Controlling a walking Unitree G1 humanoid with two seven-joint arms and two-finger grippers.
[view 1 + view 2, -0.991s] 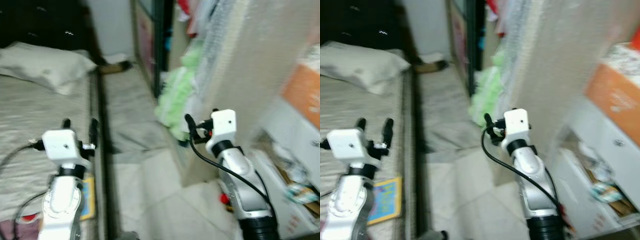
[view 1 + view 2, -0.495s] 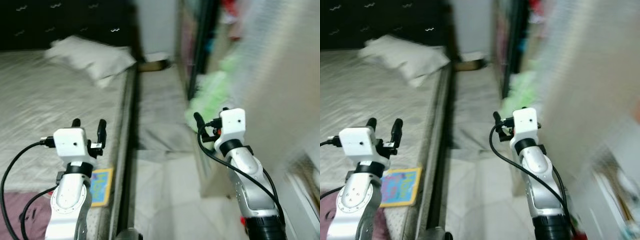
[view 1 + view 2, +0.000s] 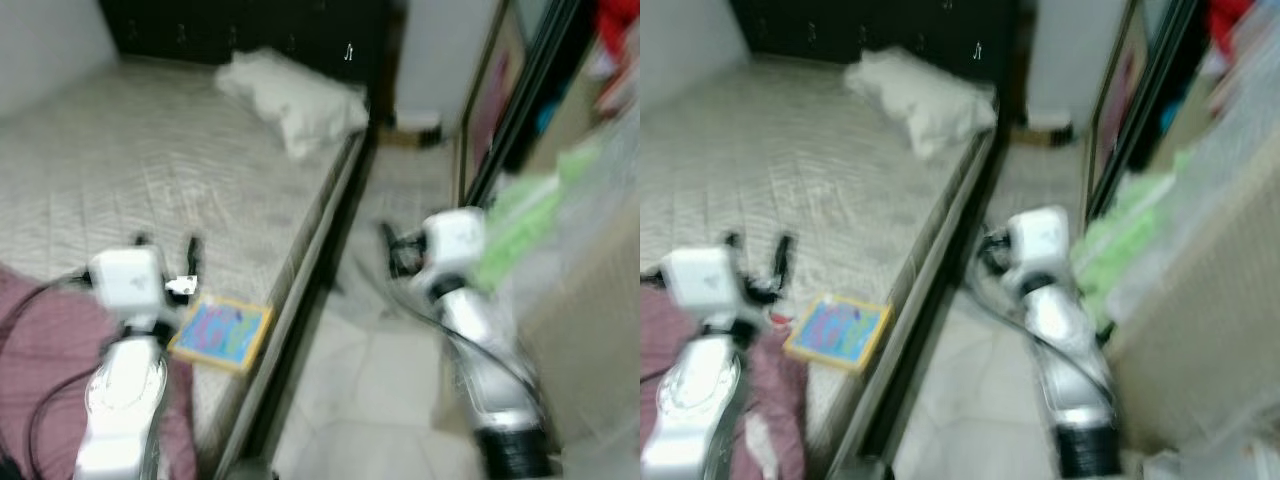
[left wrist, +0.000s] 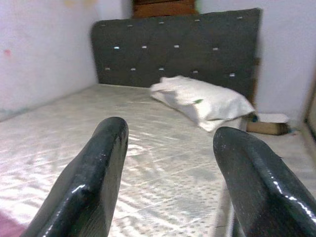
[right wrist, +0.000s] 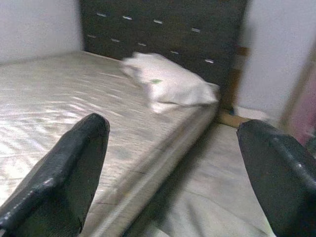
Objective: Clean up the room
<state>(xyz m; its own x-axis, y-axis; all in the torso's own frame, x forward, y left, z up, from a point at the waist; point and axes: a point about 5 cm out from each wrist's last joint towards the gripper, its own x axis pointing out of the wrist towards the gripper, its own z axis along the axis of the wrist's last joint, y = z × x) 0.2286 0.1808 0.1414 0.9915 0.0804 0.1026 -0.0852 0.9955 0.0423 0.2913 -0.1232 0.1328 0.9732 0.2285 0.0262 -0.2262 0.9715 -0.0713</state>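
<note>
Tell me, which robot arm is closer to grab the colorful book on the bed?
Probably the left. Its open claw hangs over the bed, just beside the colorful book. The right claw is over the floor, past the bed's edge.

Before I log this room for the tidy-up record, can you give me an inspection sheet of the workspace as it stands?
Surface: pale quilted mattress against a dark tufted headboard; pale tiled floor beside it.
Job's things: colourful flat picture book at the mattress edge; maroon cloth beside it.
Clutter: crumpled white pillow near the headboard; light green fabric heap by the wardrobe.
Grippers: left gripper open over the mattress; right gripper open above the floor; both hold nothing.
Cables: black cables along the left arm.
Surroundings: dark-framed wardrobe door; views blurred.
</note>
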